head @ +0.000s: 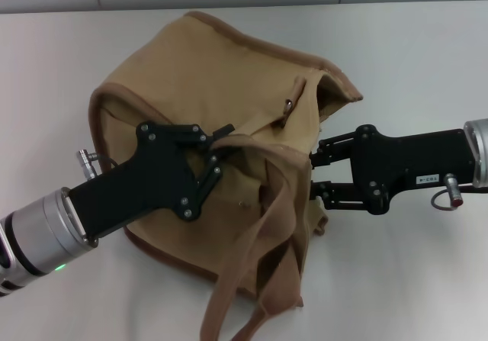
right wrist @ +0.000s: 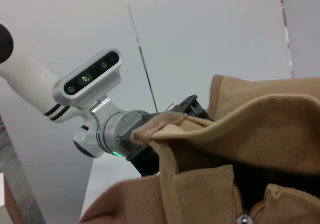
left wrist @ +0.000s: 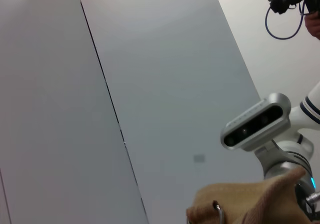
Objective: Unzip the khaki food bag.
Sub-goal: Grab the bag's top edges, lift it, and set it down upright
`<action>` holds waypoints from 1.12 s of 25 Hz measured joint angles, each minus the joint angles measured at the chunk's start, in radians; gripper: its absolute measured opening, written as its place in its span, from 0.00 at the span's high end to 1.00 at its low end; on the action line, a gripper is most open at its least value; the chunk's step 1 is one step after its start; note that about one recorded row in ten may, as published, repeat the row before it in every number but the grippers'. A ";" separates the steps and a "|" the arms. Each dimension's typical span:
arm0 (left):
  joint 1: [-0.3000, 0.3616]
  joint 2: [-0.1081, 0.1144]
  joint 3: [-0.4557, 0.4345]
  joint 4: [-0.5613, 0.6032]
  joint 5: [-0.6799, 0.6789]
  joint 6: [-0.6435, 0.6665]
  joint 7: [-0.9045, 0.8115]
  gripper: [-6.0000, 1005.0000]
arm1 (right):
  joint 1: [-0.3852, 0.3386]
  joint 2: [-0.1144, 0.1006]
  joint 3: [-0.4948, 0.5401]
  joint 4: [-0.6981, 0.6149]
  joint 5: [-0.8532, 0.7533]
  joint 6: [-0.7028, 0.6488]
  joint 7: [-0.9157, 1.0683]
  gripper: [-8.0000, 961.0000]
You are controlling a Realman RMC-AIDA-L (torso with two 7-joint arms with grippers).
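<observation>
The khaki food bag (head: 221, 89) lies slumped in the middle of the white desk (head: 427, 59), its webbing handles (head: 278, 280) trailing toward the near edge. The left tool (head: 217, 154) comes in from the near left and is pinched on a fold of canvas at the bag's top edge, near where a handle joins. The right tool (head: 314, 175) reaches in from the right and sits against the bag's right side; its links look spread, but the tips are buried in cloth, so whether it grips anything cannot be told. A small metal ring (head: 290, 104), likely the zipper pull, shows on the top, just beyond both tools.

In the right wrist view the mouth already gapes part-way, with a dark opening under the raised lip and a metal pull (right wrist: 244, 218) low at the parting.

The step in hand appears to be bracing and spreading the bag, with the zipper partly run. The next move probably calls for the left tool to keep the cloth taut while the right tool draws the pull along the teeth; slack canvas could jam it.
</observation>
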 joint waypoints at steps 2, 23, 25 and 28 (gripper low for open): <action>0.000 0.000 0.007 -0.003 0.000 -0.007 0.001 0.94 | 0.004 0.002 -0.002 0.000 0.000 0.000 0.000 0.56; -0.004 0.000 0.028 -0.010 0.002 -0.042 0.012 0.94 | 0.010 0.011 -0.007 0.023 0.004 0.000 -0.012 0.93; -0.004 0.000 0.028 -0.010 0.002 -0.042 0.012 0.94 | 0.009 0.011 -0.007 0.024 0.005 0.000 -0.012 0.95; -0.004 0.000 0.028 -0.010 0.002 -0.044 0.012 0.94 | 0.008 0.012 -0.006 0.029 0.006 0.000 -0.012 0.97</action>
